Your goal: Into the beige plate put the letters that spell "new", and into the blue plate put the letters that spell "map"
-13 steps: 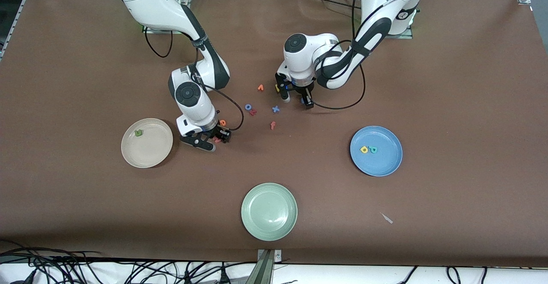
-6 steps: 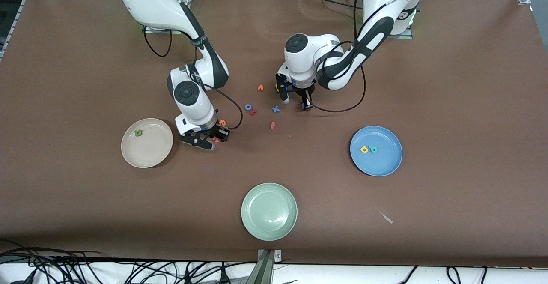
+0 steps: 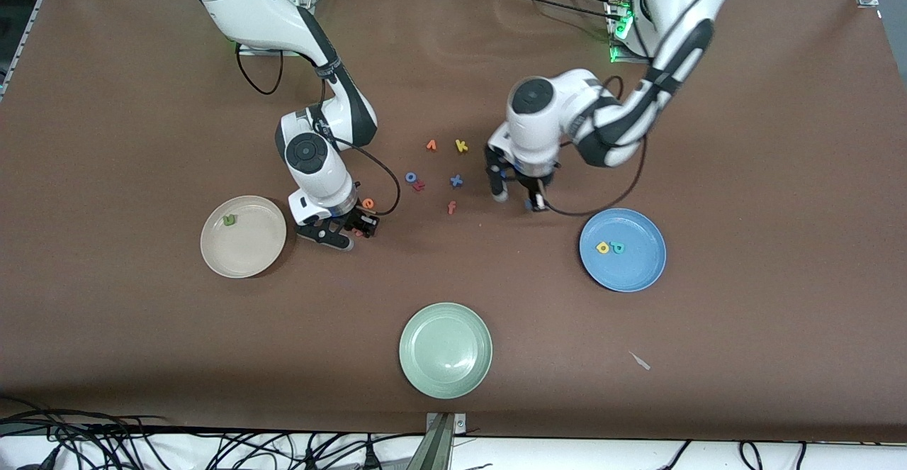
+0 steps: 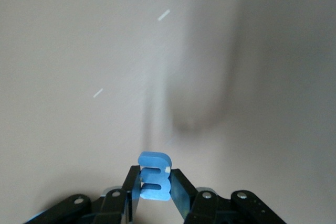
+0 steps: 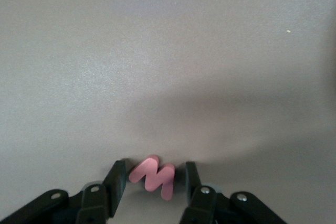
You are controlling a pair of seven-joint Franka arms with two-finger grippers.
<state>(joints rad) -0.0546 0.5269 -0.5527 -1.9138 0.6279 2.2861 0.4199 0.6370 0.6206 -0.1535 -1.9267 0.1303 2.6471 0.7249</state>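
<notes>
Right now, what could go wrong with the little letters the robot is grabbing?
The left pincer grips the blue m by a thin edge above the table, so it could slip out before reaching the blue plate. The right pincer is closing around the salmon w, which lies tilted between the fingers; it might twist or pop free. The orange e lies close by and could get bumped.
</notes>
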